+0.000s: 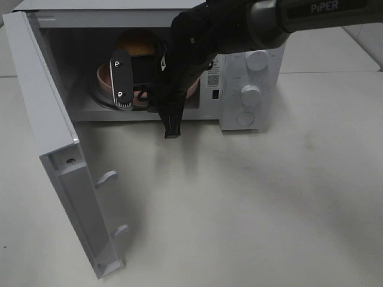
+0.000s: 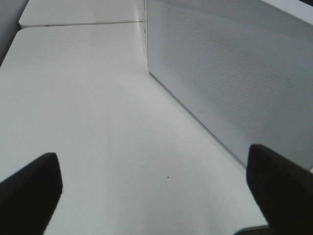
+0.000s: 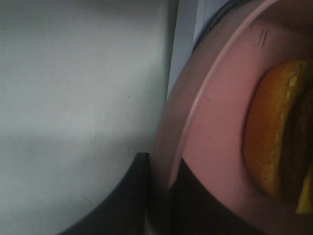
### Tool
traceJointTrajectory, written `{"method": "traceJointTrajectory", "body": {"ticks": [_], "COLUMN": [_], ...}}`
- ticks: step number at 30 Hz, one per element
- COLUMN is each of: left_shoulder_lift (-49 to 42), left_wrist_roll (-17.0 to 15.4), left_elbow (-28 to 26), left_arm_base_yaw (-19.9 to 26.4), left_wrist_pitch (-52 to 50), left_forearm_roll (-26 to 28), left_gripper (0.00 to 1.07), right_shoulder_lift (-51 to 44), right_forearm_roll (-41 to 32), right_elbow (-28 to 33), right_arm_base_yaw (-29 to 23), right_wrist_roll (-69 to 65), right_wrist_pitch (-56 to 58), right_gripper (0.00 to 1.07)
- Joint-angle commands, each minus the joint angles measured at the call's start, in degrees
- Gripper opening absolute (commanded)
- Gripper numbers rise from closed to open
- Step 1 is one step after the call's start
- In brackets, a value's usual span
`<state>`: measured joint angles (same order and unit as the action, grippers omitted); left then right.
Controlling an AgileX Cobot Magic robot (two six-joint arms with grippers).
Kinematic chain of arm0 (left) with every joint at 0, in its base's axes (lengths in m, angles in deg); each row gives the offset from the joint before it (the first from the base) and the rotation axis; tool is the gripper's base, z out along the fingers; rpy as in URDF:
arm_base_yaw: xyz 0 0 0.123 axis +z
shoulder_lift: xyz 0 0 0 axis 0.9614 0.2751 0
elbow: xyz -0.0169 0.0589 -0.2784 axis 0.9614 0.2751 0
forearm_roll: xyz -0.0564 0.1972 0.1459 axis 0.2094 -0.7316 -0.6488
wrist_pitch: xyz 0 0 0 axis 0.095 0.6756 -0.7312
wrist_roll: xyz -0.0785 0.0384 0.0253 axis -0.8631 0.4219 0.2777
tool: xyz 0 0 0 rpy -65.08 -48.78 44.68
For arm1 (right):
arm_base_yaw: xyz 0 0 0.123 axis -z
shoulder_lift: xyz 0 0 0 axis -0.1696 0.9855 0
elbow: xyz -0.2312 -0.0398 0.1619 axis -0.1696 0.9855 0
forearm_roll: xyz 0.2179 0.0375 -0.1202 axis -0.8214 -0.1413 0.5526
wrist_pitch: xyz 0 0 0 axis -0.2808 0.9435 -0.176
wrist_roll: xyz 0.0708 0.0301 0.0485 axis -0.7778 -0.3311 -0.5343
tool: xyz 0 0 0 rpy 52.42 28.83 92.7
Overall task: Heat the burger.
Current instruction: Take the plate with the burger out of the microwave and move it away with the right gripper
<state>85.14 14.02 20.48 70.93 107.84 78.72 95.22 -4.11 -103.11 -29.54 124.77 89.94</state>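
Wide-open left gripper over the white table beside the microwave's perforated wall.

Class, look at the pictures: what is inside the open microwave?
A burger on a pink plate, with the right gripper shut on the plate's rim. The arm covers the right side of the cavity.

A robot test bench made up as a kitchen corner: a white microwave oven with two round dials stands door open on a bare white counter, with no other kitchenware around. A black robot arm marked PIPER reaches into the oven, which points to a lab, not a home.
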Motion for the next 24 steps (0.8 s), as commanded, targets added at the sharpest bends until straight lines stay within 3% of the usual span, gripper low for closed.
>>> {"method": "traceJointTrajectory", "body": {"ticks": [1,24], "left_shoulder_lift": [-1.2,-1.2], "left_wrist_roll": [-0.4,-0.4], "left_elbow": [0.23,0.23], "left_arm_base_yaw": [0.06,0.06], "left_wrist_pitch": [-0.46,-0.46], "left_forearm_roll": [0.06,0.06], "left_gripper": [0.97,0.97], "right_shoulder_lift": [-2.92,-12.78], "right_forearm_roll": [2.41,5.39], "right_elbow": [1.32,21.89], "right_arm_base_yaw": [0.46,0.46], "right_wrist_roll": [0.06,0.52], "right_wrist_pitch": [-2.64,-24.18], "right_gripper": [0.0,0.0]}}
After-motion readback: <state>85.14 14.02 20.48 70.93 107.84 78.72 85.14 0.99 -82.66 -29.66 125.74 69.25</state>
